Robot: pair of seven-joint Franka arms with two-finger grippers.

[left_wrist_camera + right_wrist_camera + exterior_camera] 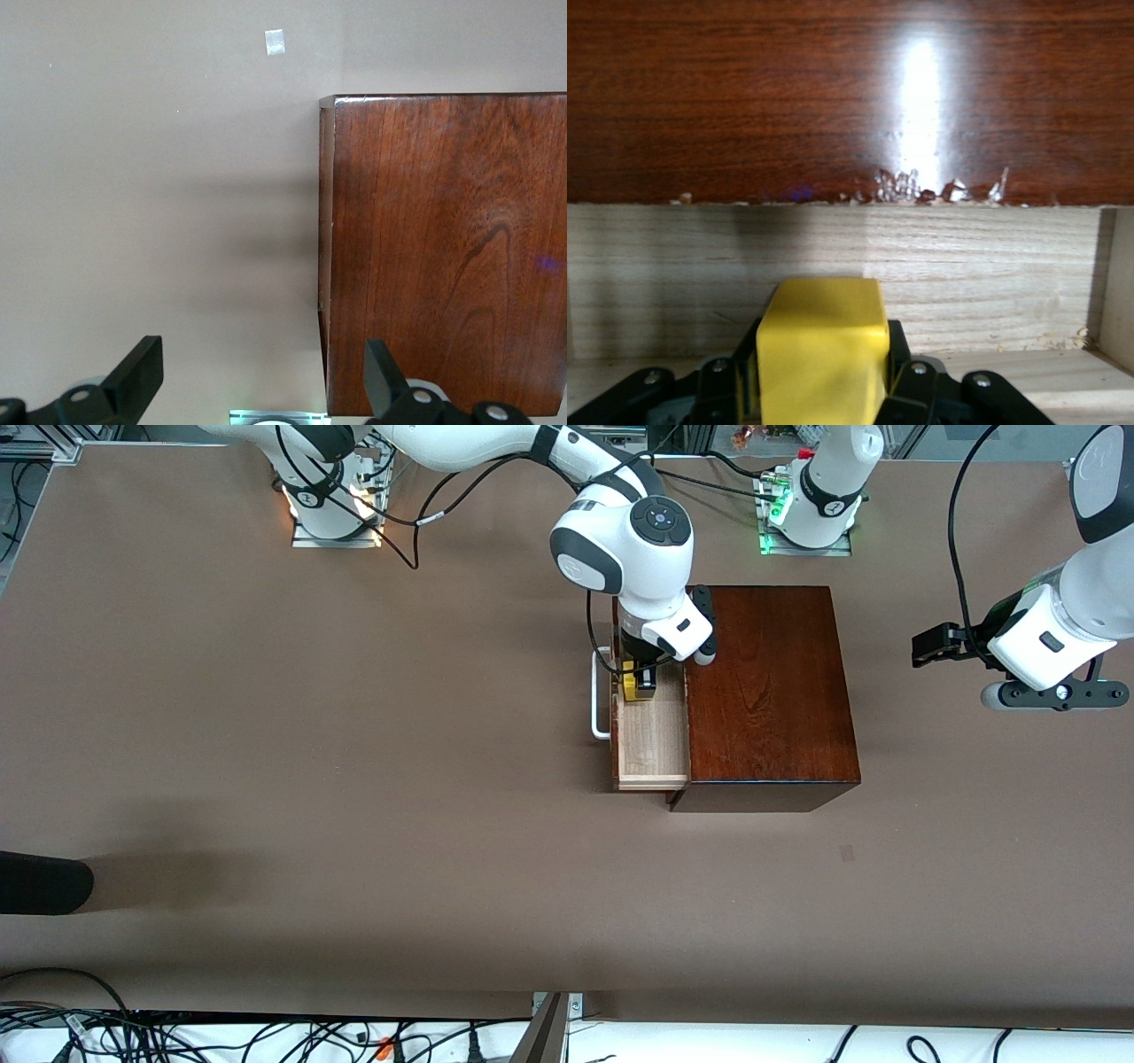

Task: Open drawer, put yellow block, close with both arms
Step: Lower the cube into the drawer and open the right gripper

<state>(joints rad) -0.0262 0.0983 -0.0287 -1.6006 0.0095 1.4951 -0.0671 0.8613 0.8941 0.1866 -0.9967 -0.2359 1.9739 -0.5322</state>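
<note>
- Two grippers share the job, but only the right gripper is working: it sits at the centre of the front view, low inside the open drawer, with its fingers closed on the yellow block.
- In the right wrist view the block fills the lower middle of the frame, clamped on both sides, with the drawer's pale wooden wall just ahead of it and the glossy dark box above that.
- The step in hand looks like the placing of the block. To do it well, the right arm should bring the block down until it rests on the tray floor before letting go, so it does not drop and bounce.
- The fingers should then part just enough to free the block and rise straight up, staying clear of the box edge beside them and the white handle.
- The left gripper waits at the right edge of the front view, over the bare surface, its fingers spread wide and holding nothing.
- It should hold off until the right arm has cleared the drawer before closing begins.
</note>
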